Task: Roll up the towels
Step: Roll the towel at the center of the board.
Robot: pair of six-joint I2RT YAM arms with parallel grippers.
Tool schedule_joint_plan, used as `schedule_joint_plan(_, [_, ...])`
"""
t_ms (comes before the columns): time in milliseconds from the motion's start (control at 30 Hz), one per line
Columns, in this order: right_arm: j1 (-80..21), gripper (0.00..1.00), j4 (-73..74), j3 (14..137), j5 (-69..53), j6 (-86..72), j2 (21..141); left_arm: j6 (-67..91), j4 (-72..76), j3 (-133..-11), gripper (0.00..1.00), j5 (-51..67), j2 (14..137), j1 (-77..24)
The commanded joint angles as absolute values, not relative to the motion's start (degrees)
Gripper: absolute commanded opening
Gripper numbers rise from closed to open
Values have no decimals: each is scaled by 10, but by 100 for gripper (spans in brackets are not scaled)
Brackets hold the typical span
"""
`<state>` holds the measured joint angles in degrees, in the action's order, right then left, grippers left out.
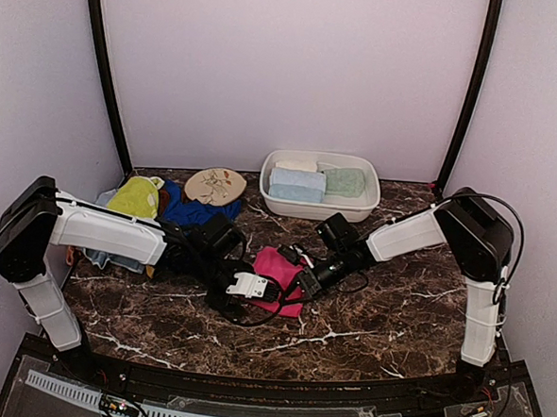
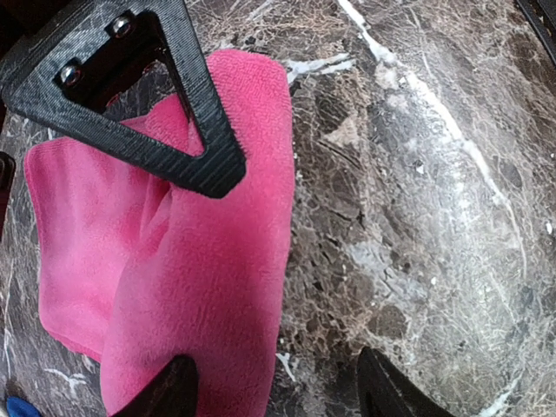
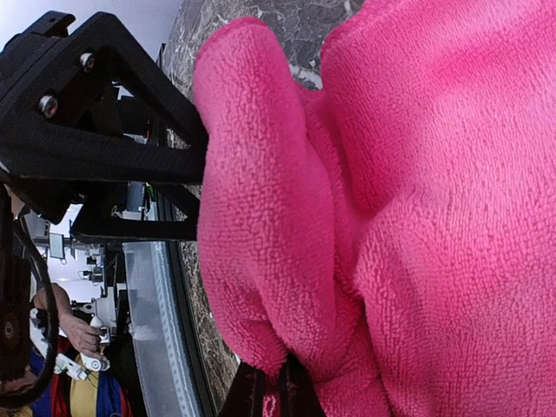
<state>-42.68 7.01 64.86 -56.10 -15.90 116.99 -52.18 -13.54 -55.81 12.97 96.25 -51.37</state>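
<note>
A hot pink towel [image 1: 273,265] lies crumpled on the marble table [image 1: 385,319] between my two arms. My right gripper [image 3: 274,387] is shut on a fold of this pink towel [image 3: 417,217] and lifts it slightly. My left gripper [image 2: 278,395] stands open over the towel's [image 2: 200,287] edge, one finger [image 2: 169,395] above the cloth and the other above bare marble. In the top view the left gripper [image 1: 255,287] and right gripper [image 1: 303,279] almost meet. More towels are heaped at the back left: yellow-green [image 1: 135,197], royal blue [image 1: 198,211] and pale blue [image 1: 115,257].
A white basin [image 1: 359,212] at the back holds rolled towels, pale blue [image 1: 296,184] and mint [image 1: 344,181]. An oval floral disc [image 1: 215,186] lies next to the heap. The right gripper's black finger [image 2: 148,95] crosses the top of the left wrist view.
</note>
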Motion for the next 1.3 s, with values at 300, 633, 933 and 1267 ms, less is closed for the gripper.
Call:
schedule_joint_plan(300, [-423, 0, 114, 657, -569, -202, 1207, -531, -148, -581, 64, 107, 959, -550])
schedule_joint_plan(633, [-423, 0, 108, 664, -575, -207, 1207, -536, -53, -550, 66, 52, 992, -549])
schedule_joint_plan(933, [-422, 0, 117, 671, -588, -198, 1208, -549, 15, -517, 67, 23, 990, -548])
schedule_joint_plan(1267, [-416, 0, 142, 678, -600, -176, 1214, -581, 19, -527, 65, -13, 1045, -541])
